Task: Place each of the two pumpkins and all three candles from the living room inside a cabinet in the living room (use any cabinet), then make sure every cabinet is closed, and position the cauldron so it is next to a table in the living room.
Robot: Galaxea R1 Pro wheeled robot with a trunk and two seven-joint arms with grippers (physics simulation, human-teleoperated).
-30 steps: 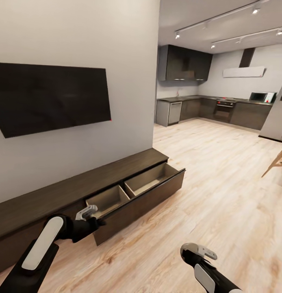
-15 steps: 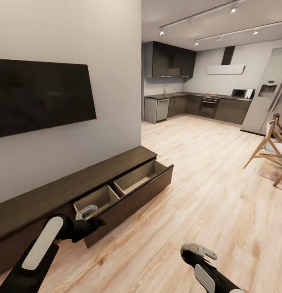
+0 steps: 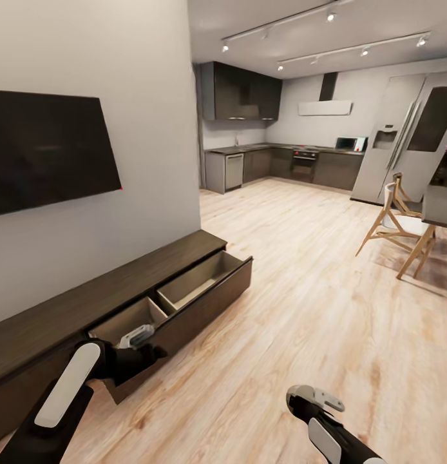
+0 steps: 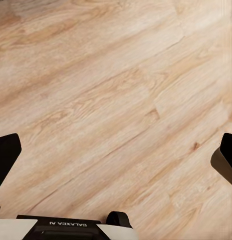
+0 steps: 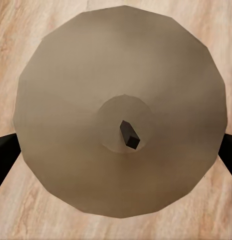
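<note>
looking out from the head view, i see the long low cabinet [image 3: 88, 303] along the wall under the tv [image 3: 43, 151], its drawer [image 3: 204, 303] pulled out, both pale compartments bare. my left gripper [image 3: 143, 345] hangs just in front of that drawer's near end; my right gripper [image 3: 313, 399] sits low over the floor [image 3: 301, 309], well apart from the cabinet. a wooden chair [image 3: 394, 225] stands off to the right, kitchen units beyond, nothing between me and the drawer.

in the left wrist view the left gripper [image 4: 116, 155] is spread wide with only floorboards under it.

in the right wrist view the right gripper [image 5: 116, 145] presses on both sides of a candle [image 5: 121, 75], a tan round with a dark wick [image 5: 130, 135]. i judge it light, stiff, a bit waxy-slick, best held across its round sides.
</note>
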